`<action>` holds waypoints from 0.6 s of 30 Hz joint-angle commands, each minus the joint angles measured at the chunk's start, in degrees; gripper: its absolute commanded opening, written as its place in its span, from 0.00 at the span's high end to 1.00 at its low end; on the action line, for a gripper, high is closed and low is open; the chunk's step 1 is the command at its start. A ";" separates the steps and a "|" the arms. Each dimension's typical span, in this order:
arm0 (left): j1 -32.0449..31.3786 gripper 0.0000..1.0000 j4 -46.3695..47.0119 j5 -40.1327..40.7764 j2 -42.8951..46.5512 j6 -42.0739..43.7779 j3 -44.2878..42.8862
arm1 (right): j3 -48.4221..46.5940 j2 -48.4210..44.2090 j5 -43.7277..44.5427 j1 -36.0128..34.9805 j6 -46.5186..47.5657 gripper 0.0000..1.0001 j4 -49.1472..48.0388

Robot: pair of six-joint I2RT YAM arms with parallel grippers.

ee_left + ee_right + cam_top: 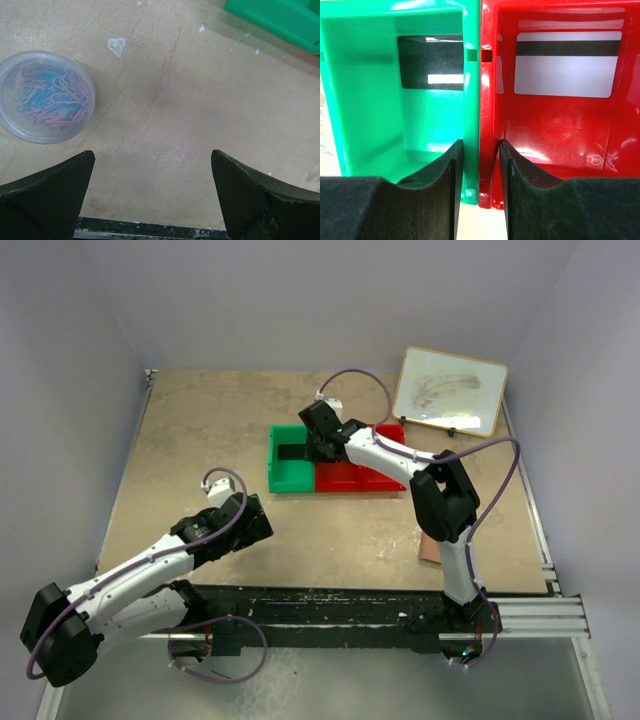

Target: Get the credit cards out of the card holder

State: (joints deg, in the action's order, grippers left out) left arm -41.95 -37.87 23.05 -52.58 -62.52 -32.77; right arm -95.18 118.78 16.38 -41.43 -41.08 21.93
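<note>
The tan bench (200, 440) is showing scuffs and white flecks between pale lavender walls (300, 300). The left claw (152, 160) is hanging wide open over bare surface near a paper-clip tub (45, 97). The right claw (480, 150) — fingers narrowly parted — is pinching the adjoining walls where the green bin (370, 100) meets the red bin (560, 130). A black card (431, 62) is lying in the green one and a white-grey card (568, 72) in the red. The card holder (430, 548) is lying near the bench's right front edge.
</note>
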 commanded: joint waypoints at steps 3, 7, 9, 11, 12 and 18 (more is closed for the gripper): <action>0.21 0.03 6.99 0.11 -4.93 0.62 -0.83 | -3.44 -5.18 -0.69 -0.11 2.07 0.56 3.69; 0.28 0.03 7.45 1.72 -8.91 1.96 -2.55 | -1.85 -10.41 1.00 0.73 5.05 0.43 3.73; 0.21 0.03 6.68 3.96 -10.52 1.90 -3.13 | 0.55 -13.69 1.59 1.69 5.87 0.40 3.86; 0.33 0.03 6.61 5.53 -11.53 1.97 -3.27 | 3.72 -17.49 2.62 2.93 5.80 0.39 4.34; 0.34 0.03 6.74 6.13 -12.00 2.15 -3.32 | 5.95 -19.55 3.25 3.83 5.61 0.38 4.63; 1.71 0.03 5.91 8.95 -14.39 2.76 -3.41 | 24.33 -35.57 10.52 15.43 -0.35 0.39 8.85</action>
State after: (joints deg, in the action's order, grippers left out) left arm -41.60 -32.42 28.16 -65.71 -61.10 -33.67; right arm -81.71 92.14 18.65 -33.54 -37.50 25.43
